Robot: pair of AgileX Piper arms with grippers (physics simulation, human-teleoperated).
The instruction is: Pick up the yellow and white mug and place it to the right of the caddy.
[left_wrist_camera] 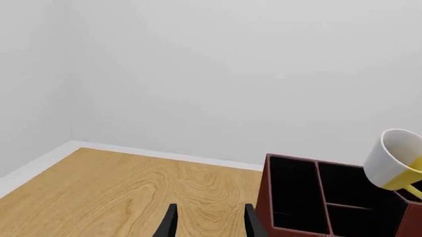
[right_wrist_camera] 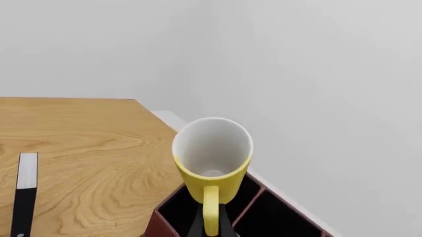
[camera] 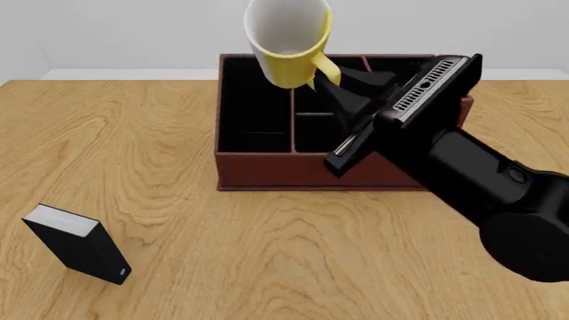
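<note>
Left wrist view, mug: the yellow and white mug (left_wrist_camera: 394,160) is seen in the air above the caddy (left_wrist_camera: 329,200), tilted, its white inside shown.
Left wrist view, fingers: the two fingertips of the left gripper (left_wrist_camera: 209,224) are apart, and nothing is held between them; only the wooden table (left_wrist_camera: 132,182) is below.
Front view, mug: the mug (camera: 286,41) is carried over the rear of the caddy (camera: 266,170) by the right gripper (camera: 331,79), which is closed on the yellow handle (camera: 323,67).
Front view, other thing: a small black block (camera: 78,244) stands well apart at the near left.
Right wrist view, grip: the handle (right_wrist_camera: 210,210) is clamped between the fingers, which are nearly together.
Handling: the mug is judged light, stiff and smooth; a grip by the thin handle alone may let it swing or slip.
</note>
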